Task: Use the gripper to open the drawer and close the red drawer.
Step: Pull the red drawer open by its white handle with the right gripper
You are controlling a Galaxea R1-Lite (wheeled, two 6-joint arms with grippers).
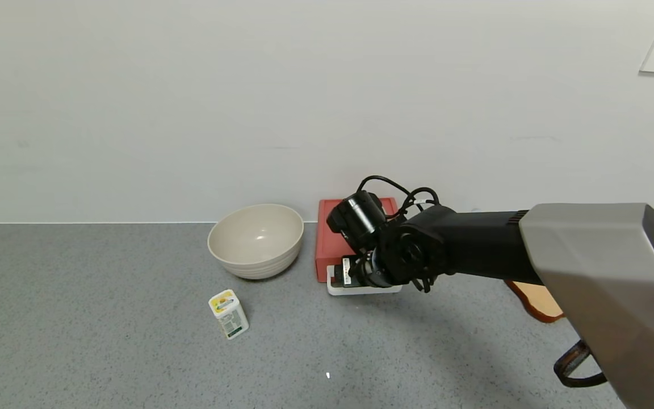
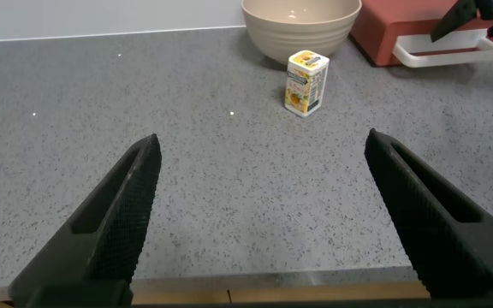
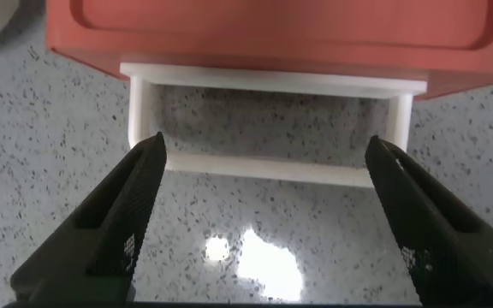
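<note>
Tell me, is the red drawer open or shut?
Shut: the drawer front sits flush, white handle between the open right gripper fingers.

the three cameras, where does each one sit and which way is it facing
Head view: on the robot's head, looking down at the counter and wall; shows the right arm reaching to the drawer, right gripper at its white handle.
Left wrist view: on the left wrist, in front of the counter, looking across it; open left gripper frames it.
Right wrist view: right wrist, facing the handle; open gripper.
Head and left wrist views share the bowl and carton.

Bright, even light overhead; glare patch on the tabletop [image 3: 255, 257] at six o'clock, soft shadows, near fingers [image 3: 118, 227] blurred.
</note>
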